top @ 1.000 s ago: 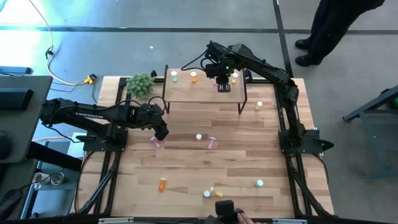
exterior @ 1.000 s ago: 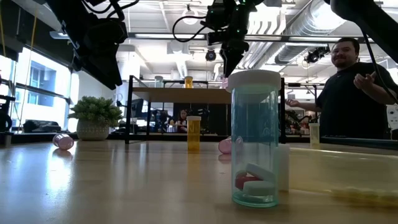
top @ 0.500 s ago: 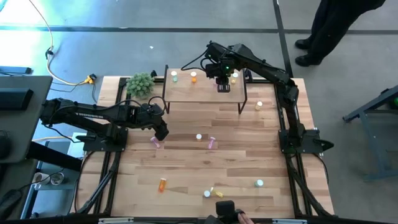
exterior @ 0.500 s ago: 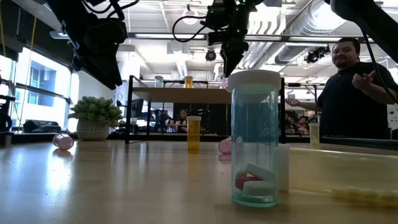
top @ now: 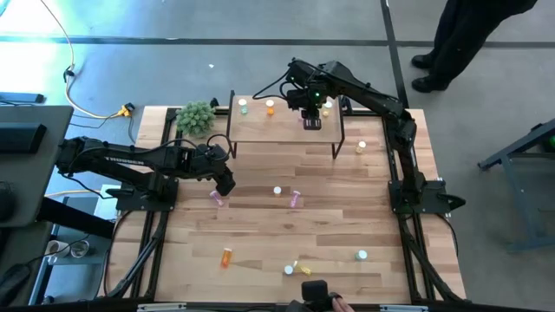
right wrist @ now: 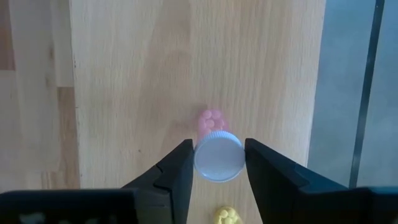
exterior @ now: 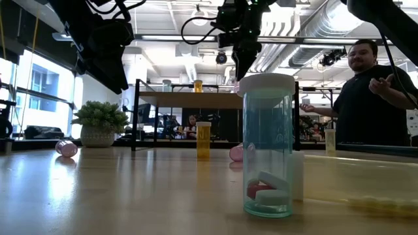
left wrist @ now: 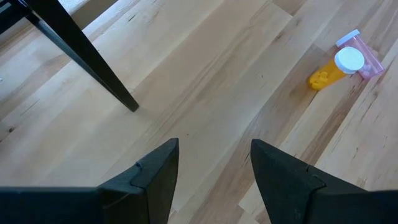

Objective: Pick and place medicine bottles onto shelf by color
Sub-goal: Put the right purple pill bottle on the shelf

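Note:
My right gripper is over the right part of the light-wood shelf, fingers pointing down, shut on a pink medicine bottle with a white cap. Green, orange and yellow bottles stand on the shelf's far edge. My left gripper is open and empty above the table's left part, close to a pink bottle lying on its side. In the low view the right gripper hangs above the shelf top. My right gripper pinches the pink bottle's white cap between its two fingers, which come from above and point down. The bottle stands upright below the cap. Whether its bottom rests on the shelf board I cannot tell.
Loose bottles are spread on the table: a white-capped one beside a pink one, orange, yellow, green, one by the shelf's right leg. A green plant stands left of the shelf. A person is beyond the table.

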Motion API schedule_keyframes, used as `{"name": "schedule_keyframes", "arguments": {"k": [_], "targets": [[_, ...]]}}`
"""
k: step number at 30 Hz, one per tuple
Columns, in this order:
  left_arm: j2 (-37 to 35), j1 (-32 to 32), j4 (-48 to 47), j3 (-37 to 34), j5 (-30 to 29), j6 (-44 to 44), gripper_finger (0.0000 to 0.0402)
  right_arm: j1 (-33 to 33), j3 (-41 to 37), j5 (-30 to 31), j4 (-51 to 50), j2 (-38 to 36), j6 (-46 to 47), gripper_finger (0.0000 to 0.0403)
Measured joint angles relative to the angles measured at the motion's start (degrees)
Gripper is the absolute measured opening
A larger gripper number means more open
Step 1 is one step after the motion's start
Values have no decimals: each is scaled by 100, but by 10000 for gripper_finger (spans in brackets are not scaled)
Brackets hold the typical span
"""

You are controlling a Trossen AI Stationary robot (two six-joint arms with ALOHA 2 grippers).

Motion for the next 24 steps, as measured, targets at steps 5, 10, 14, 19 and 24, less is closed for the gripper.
{"name": "schedule_keyframes", "arguments": {"k": [5, 10, 14, 19, 24], "targets": [[-2, 0, 0, 0, 2, 1, 188, 0, 0, 0, 0, 0, -4, 146], [-2, 0, 0, 0, 2, 0, 188, 0, 0, 2, 6, 0, 25, 167], [-2, 0, 0, 0, 2, 0, 188, 0, 0, 4, 28, -2, 17, 172], [-2, 0, 0, 0, 2, 0, 188, 0, 0, 102, 127, -2, -12, 172], [-2, 0, 0, 0, 2, 0, 188, 0, 0, 292, 146, -2, -80, 172]]}}
